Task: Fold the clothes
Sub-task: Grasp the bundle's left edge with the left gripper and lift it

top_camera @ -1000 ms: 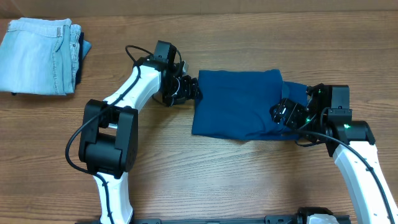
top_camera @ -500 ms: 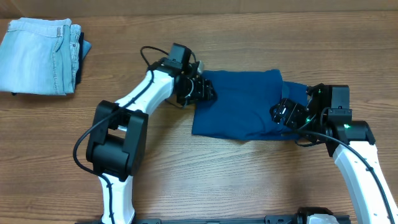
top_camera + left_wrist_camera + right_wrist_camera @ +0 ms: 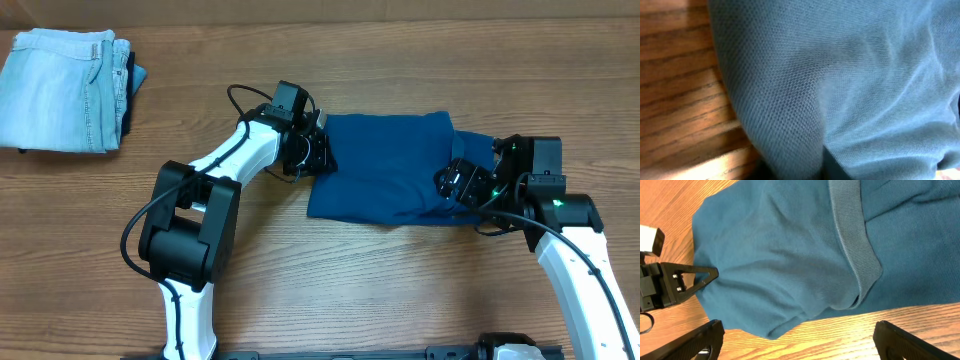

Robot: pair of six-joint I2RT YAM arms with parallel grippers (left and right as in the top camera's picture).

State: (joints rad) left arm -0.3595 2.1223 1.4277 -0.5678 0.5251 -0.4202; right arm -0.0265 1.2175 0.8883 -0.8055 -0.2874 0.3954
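The clothes, a deep teal-blue shirt (image 3: 385, 168), lie folded into a rough rectangle at the table's middle. My left gripper (image 3: 318, 152) sits at the shirt's left edge. In the left wrist view the knit fabric (image 3: 840, 75) fills most of the picture, with bare wood at the left, and bunches into a crease at the bottom centre, where the jaws pinch it; the dark fingertips just show, blurred, at the bottom edge. My right gripper (image 3: 455, 180) hovers over the shirt's right part. It stands open (image 3: 800, 345), with wood grain and the shirt's near edge (image 3: 790, 245) between its fingers and a ribbed band (image 3: 852, 240) beyond.
Folded pale denim jeans (image 3: 65, 90) lie at the far left back corner. Bare wooden table (image 3: 400, 280) surrounds the shirt. The left gripper's tip (image 3: 675, 282) shows at the left of the right wrist view.
My left arm swung right to the shirt's left edge and its jaws closed on the fabric, then drew back slightly. The right arm has not moved.
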